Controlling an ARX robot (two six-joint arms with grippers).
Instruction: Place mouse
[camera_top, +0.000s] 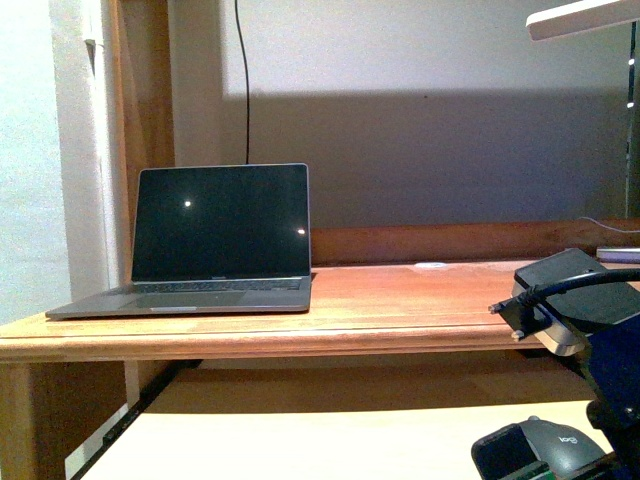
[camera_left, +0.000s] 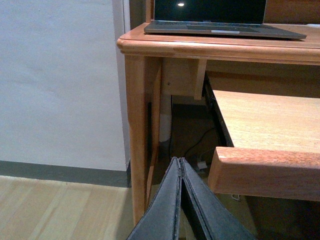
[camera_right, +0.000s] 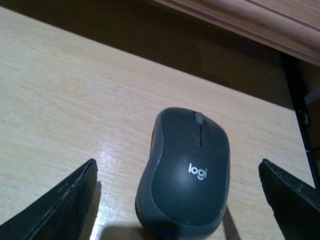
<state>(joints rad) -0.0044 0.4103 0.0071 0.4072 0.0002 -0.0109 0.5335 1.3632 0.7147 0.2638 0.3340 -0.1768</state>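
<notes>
Mouse, small, dark grey and domed, with a white logo on its back, lies on a pale laminate lower shelf that we see jutting out beneath a reddish-brown wooden desk. On the desk's left part stands an open grey laptop with a dark screen. A thin black cable hangs down the grey wall behind it, and a white lamp head shows at the upper right. From the left wrist we make out a white side wall, a grey skirting strip and a light wood floor. The left gripper hangs beside the desk leg with its black fingers pressed together on nothing. The right gripper is spread wide. The mouse sits between its two fingers with shelf showing on either side, touching neither. Its scroll wheel end points away from the wrist, towards the shadow under the desk.
</notes>
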